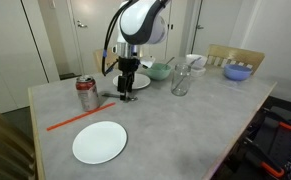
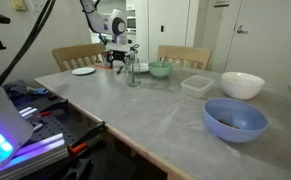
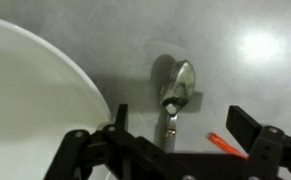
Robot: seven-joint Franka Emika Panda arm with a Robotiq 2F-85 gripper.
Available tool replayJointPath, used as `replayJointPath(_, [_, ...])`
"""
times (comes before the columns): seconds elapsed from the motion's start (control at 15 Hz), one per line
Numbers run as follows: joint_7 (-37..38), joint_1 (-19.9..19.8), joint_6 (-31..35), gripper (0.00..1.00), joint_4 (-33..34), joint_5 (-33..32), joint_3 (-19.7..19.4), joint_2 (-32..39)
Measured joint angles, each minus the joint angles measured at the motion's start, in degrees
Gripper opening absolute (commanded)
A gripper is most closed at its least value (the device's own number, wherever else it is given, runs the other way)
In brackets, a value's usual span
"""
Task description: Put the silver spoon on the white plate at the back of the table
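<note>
The silver spoon [image 3: 175, 95] lies on the table [image 3: 105, 30] just beside the white plate [image 3: 35, 100], seemingly apart.

Can [image 1: 86, 93] and glass [image 1: 181, 81] either side of claw [image 1: 126, 94]

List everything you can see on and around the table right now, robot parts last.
silver spoon: one, shiny grey, on the table beside the white plate
white plate: one, white, next to the spoon
larger-looking white plate: one, white, near the front edge
stick: one, orange-red, lying flat
can: one, red and silver, upright
glass: one, clear
teal bowl: one, teal
container: one, clear
white bowl: one, white
blue bowl: one, blue
chairs: two, wooden, behind the table
gripper: one, black, open over the spoon
</note>
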Motion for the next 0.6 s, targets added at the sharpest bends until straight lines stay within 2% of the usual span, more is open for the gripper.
replayJointPath(0.33, [1.23,0.85,0.38,1.0,-0.02,-1.3,-0.6,0.0])
replayJointPath(0.53, [1.88,1.47,0.42,0.92,0.19,-1.98,-1.22,0.0])
replayJointPath(0.6, [2.03,1.65,0.42,0.86,0.3,-2.12,-1.4,0.0])
